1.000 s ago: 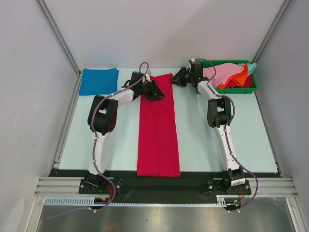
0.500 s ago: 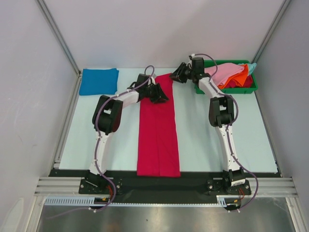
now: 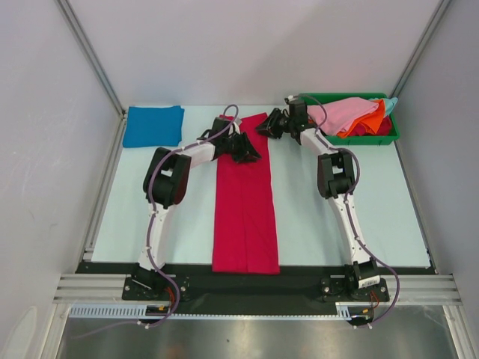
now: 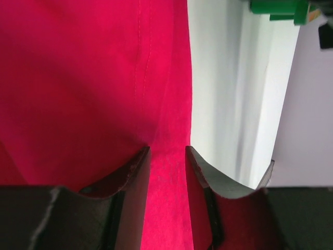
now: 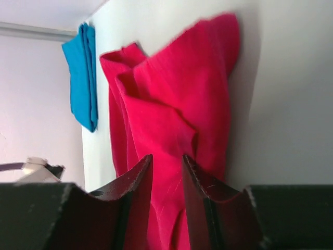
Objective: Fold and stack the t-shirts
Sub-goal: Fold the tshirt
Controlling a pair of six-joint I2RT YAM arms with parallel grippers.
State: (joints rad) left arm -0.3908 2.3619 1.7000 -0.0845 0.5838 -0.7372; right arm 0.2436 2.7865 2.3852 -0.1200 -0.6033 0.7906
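Observation:
A crimson t-shirt [image 3: 245, 209] lies folded into a long narrow strip down the middle of the table, from the near edge to the back. My left gripper [image 3: 247, 149] sits on its far end, a little left of the right edge. Its jaws are part open over the crimson cloth [image 4: 78, 78], which fills the gap at my left gripper [image 4: 166, 150]. My right gripper [image 3: 268, 126] is at the shirt's far right corner. The crimson cloth [image 5: 177, 88] bunches up and runs between the fingers of my right gripper [image 5: 166, 156], part open.
A folded blue t-shirt [image 3: 153, 126] lies at the back left, also in the right wrist view [image 5: 83, 78]. A green bin [image 3: 352, 139] at the back right holds pink [image 3: 340, 112], orange [image 3: 370, 120] and light blue [image 3: 391, 103] shirts. Frame posts flank the table.
My left gripper has slid right along the shirt's far end and closed further over the cloth. My right gripper has moved slightly left at the shirt's far right corner.

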